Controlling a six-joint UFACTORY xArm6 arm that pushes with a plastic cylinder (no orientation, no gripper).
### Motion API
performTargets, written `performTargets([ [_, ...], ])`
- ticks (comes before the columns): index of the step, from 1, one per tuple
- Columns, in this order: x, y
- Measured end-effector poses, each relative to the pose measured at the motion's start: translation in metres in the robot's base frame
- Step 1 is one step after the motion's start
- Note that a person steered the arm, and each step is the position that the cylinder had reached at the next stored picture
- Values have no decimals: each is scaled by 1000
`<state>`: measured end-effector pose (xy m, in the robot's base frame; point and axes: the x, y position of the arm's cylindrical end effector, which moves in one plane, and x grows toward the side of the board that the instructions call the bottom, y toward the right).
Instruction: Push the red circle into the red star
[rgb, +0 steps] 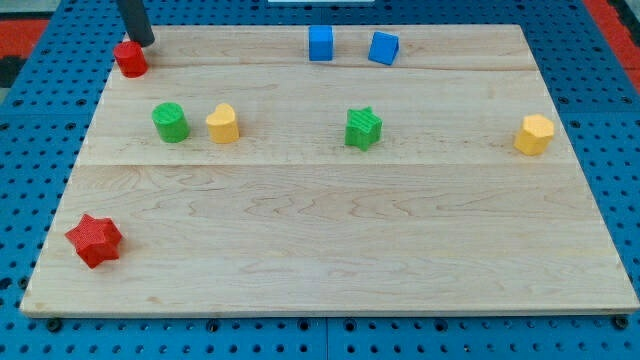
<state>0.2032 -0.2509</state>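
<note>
The red circle (130, 59) sits near the board's top left corner. The red star (94, 240) lies near the bottom left corner, far below the circle. My tip (146, 42) is at the view's top left, just above and right of the red circle, touching or nearly touching its upper right edge. The rod rises out of the view's top.
A green circle (170, 122) and a yellow block (223, 124) lie below and right of the red circle. A green star (364, 128) is mid-board. Two blue cubes (320, 44) (383, 48) sit at the top. A yellow hexagon (535, 134) is at right. The wooden board (330, 250) lies on a blue pegboard.
</note>
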Motion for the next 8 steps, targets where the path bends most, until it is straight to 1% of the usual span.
performTargets([
  [1,2,-16],
  [2,48,-5],
  [3,87,-11],
  [5,157,15],
  [6,205,20],
  [8,247,58],
])
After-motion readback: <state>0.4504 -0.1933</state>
